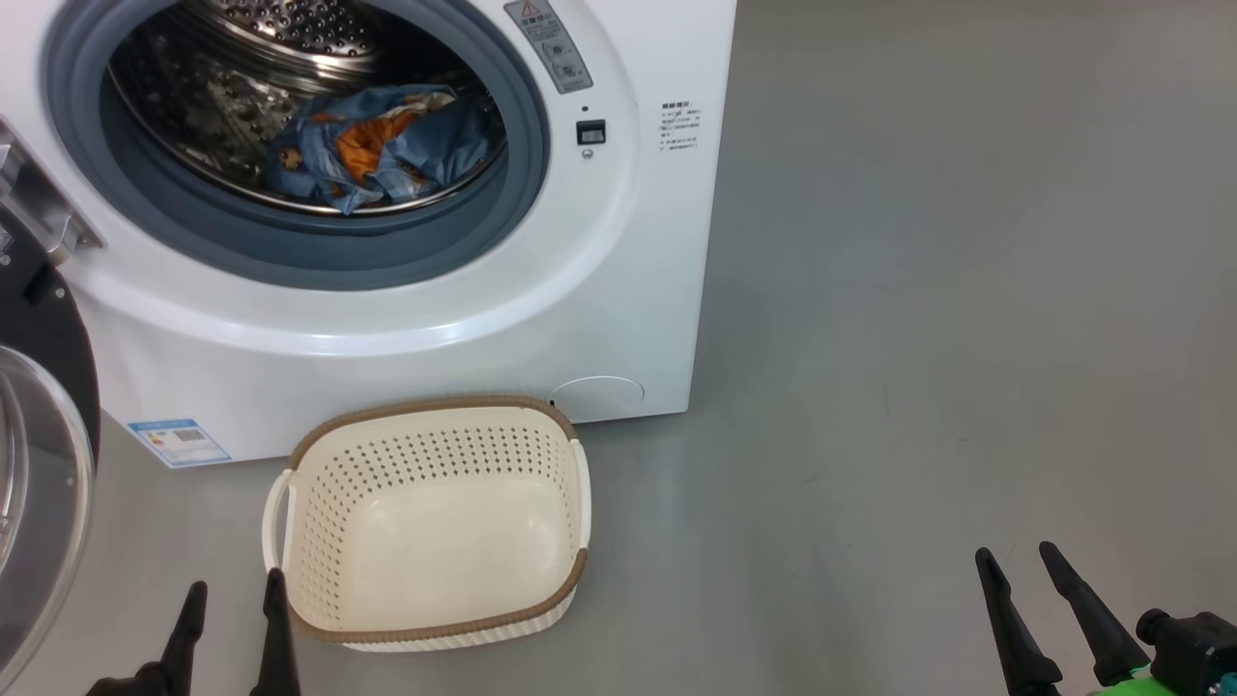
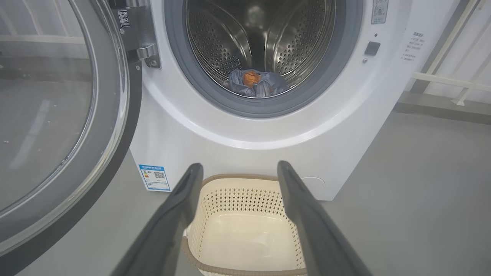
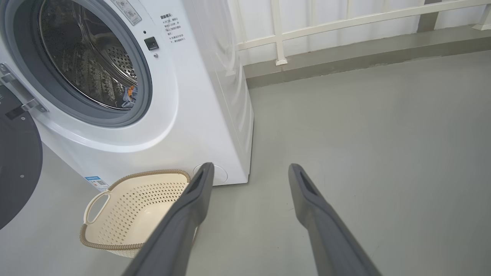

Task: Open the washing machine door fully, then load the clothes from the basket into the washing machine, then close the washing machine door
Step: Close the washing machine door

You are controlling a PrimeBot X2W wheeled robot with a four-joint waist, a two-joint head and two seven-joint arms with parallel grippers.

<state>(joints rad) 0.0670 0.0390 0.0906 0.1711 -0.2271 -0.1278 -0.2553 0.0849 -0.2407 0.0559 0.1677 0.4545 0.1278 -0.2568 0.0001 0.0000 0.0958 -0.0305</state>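
The washing machine [image 1: 435, 329] is a glossy white box. Its round mouth is ringed by a blue-grey rubber gasket [image 1: 290, 253], and behind that shines the perforated steel drum [image 1: 290, 39]. The clothes [image 1: 382, 145], a crumpled bundle of blue fabric with orange and white print, lie at the bottom of the drum near its front lip. The washing machine door [image 2: 50, 115], a black ring around a bulging clear glass bowl, stands wide open on a metal hinge at the machine's left.

The basket [image 1: 435, 404] is a rounded rectangle of cream plastic, pierced with rows of small holes, with a brown woven-look rim and white side handles. It sits on the floor [image 1: 918, 338] just in front of the machine.

The left gripper [image 1: 237, 580] hangs just beside the basket's near left corner, and the right gripper [image 1: 1015, 551] is well apart to the right. Both spread their tapered dark fingers wide and grasp nothing.

The floor is smooth grey with a soft sheen. A white railing [image 3: 345, 21] runs along the far wall.
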